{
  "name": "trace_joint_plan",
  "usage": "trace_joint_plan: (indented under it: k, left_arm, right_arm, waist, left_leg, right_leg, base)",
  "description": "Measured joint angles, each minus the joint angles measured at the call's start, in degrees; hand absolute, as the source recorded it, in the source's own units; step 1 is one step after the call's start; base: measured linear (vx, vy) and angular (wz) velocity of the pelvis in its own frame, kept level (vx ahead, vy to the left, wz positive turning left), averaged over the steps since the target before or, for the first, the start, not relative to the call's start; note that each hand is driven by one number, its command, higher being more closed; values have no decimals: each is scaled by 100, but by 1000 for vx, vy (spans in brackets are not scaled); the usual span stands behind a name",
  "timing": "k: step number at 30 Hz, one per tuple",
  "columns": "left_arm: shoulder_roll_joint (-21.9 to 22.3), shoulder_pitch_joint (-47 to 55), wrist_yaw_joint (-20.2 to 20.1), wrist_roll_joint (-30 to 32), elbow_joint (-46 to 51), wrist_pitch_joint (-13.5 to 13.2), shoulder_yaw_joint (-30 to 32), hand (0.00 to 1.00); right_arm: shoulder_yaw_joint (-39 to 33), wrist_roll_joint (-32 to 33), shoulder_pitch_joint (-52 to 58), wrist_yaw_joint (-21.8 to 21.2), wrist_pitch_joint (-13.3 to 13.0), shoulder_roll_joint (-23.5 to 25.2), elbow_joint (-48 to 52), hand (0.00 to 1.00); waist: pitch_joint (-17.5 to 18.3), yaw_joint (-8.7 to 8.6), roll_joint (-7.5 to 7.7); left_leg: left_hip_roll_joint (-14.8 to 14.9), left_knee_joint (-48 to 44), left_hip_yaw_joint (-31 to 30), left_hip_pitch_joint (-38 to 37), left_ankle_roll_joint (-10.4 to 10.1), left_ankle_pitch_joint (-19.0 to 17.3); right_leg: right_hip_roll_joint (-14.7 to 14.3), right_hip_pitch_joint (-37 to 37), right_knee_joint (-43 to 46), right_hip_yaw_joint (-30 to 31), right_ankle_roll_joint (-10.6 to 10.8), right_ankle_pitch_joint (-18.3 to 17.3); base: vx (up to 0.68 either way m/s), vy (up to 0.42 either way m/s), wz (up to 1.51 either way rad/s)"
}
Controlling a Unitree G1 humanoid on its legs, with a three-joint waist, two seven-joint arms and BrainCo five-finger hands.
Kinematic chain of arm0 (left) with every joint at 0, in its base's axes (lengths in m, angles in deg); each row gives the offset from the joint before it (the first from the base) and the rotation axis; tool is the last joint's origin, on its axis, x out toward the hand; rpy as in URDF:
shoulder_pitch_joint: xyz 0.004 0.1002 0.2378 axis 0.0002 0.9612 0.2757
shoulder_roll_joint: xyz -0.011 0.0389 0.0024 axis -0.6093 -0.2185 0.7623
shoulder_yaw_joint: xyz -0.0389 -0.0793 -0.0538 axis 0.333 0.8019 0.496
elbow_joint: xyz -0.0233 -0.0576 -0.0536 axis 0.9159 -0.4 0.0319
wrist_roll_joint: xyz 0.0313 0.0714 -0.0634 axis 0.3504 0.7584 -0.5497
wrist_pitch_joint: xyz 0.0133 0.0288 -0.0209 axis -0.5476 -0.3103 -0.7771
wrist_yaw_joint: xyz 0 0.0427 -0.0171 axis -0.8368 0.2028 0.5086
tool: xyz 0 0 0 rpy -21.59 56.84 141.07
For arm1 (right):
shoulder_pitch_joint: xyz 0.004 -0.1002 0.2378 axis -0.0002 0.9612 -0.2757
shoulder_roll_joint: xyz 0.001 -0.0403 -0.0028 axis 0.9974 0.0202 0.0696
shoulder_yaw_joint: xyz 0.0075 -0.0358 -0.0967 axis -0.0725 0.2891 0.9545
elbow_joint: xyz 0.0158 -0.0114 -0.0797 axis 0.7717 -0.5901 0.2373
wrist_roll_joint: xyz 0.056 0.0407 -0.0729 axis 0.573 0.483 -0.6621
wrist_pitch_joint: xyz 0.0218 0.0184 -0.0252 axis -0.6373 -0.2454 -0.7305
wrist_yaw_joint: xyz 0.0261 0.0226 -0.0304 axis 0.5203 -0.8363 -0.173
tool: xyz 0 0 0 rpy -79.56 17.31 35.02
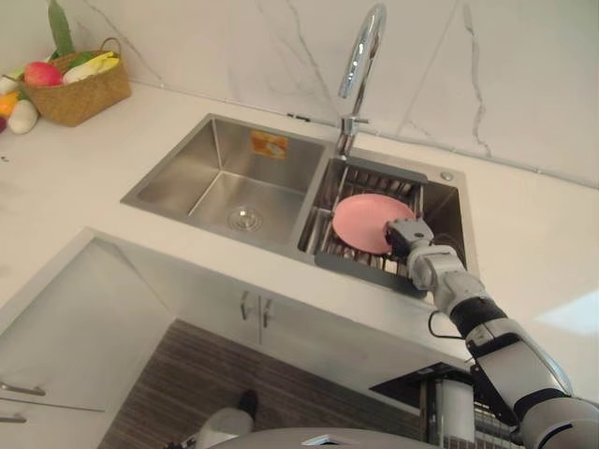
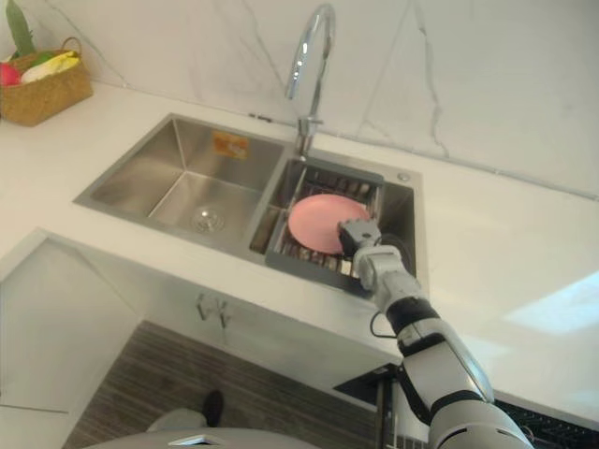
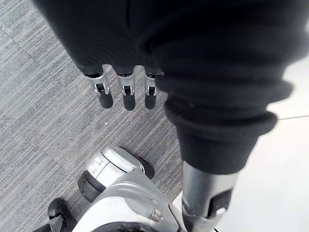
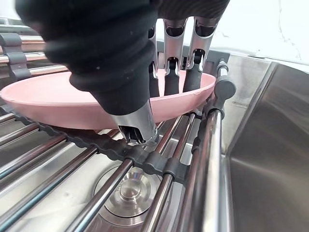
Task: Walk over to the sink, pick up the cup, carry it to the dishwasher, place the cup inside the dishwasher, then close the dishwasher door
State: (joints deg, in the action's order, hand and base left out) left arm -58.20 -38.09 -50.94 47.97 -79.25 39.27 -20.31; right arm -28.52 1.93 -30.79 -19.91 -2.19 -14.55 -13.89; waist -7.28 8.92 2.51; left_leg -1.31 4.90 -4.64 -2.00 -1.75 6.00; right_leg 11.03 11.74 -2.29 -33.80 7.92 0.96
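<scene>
Two basins are showing in the left eye view, forming a stainless steel double sink [image 1: 183, 161] that is sitting in a white stone surface [image 1: 529, 248] under a curved chrome tap [image 1: 361, 56]. A pink shallow round dish [image 1: 358, 218] (plate-like rather than a cup, by its shape) is lying nearly flat on a dark-framed wire rack [image 1: 359, 266] in the basin on the robot's right. The right hand [image 1: 408, 234] is meeting the dish's near right rim, so the dish is spreading away from it towards the tap; being round, it is offering no long axis.

Right eye view: the same contact is appearing, arm reaching in from the lower right.

Left wrist view: the left hand [image 3: 124, 91] is hanging relaxed, fingers straight, over a grey ribbed floor [image 3: 41, 99], far from the sink.

Right wrist view: fingers [image 4: 172, 82] are hooking over the rim into the dish while the thumb [image 4: 133, 123] is pressing beneath, apparently pinching it. Any lift is falling to this hand.
</scene>
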Motion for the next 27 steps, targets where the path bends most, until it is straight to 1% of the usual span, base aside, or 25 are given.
trace_joint_plan:
  k: [6,10,12,15,18,20,21,23,25,27]
  left_arm:
    - [-16,0,-27,52,-12,-10,-3,0]
    - [-17,1,-33,53,-12,-10,-5,0]
    - [-18,2,-35,54,-12,-9,-5,0]
    - [-20,6,-38,54,-10,-10,-4,0]
    - [-18,6,-45,55,-5,-10,-3,0]
    - [-18,12,-50,55,3,-10,4,0]
    - [-18,14,-52,55,3,-10,7,0]
    - [-18,24,-84,55,9,-10,34,0]
    - [-18,44,-100,55,14,-11,40,0]
    - [-19,56,-117,58,14,-11,39,0]
  right_arm:
    - [9,0,-3,188,-72,12,-14,100]
    - [9,9,-4,215,-116,11,-14,100]
    - [9,17,-6,340,-196,9,-15,100]
    - [14,15,-5,554,-346,7,-8,100]
    - [76,-36,-15,871,-601,-1,22,100]
    - [246,-334,-90,1099,-896,-42,28,100]
    - [265,-438,-118,1126,-986,-48,32,100]
    - [469,-703,-211,1328,-1172,-140,104,100]
    - [477,-901,-217,1354,-1249,-230,319,100]
    - [512,-915,-219,1355,-1264,-338,451,100]
  waist:
    - [-38,31,54]
    - [-40,28,57]
    - [-40,27,56]
    - [-45,17,55]
    - [-49,31,55]
    - [-54,29,61]
    - [-57,27,61]
    - [-61,28,66]
    - [-62,28,69]
    - [-63,31,72]
  left_leg:
    - [-10,0,-12,1,0,0]
    - [-7,0,-8,-2,1,0]
    - [1,0,-4,-5,1,1]
    - [9,0,5,-7,1,0]
    - [15,-1,4,-7,-3,-3]
    - [19,-1,5,1,-5,-6]
    - [19,-1,5,5,-5,-6]
    - [20,-2,7,42,-4,-6]
    - [20,-3,7,78,-1,-4]
    - [19,-4,8,85,22,12]
  right_leg:
    - [-1,5,0,-8,-1,-1]
    - [-2,4,0,-3,-1,-1]
    - [-4,3,0,3,-2,-1]
    - [-6,-1,0,14,-2,-1]
    - [-10,-1,0,13,-2,-1]
    - [-13,-11,-1,14,-3,-2]
    - [-13,-15,-1,14,-3,-2]
    - [-13,-55,0,18,-2,-1]
    - [-12,-87,-1,17,6,5]
    - [-11,-95,-2,17,19,13]
  base:
    - [0,0,0]
    - [0,0,0]
    - [0,0,0]
    - [0,0,0]
    - [0,0,0]
    - [0,0,0]
    - [0,0,0]
    - [0,0,0]
    - [0,0,0]
    - [0,0,0]
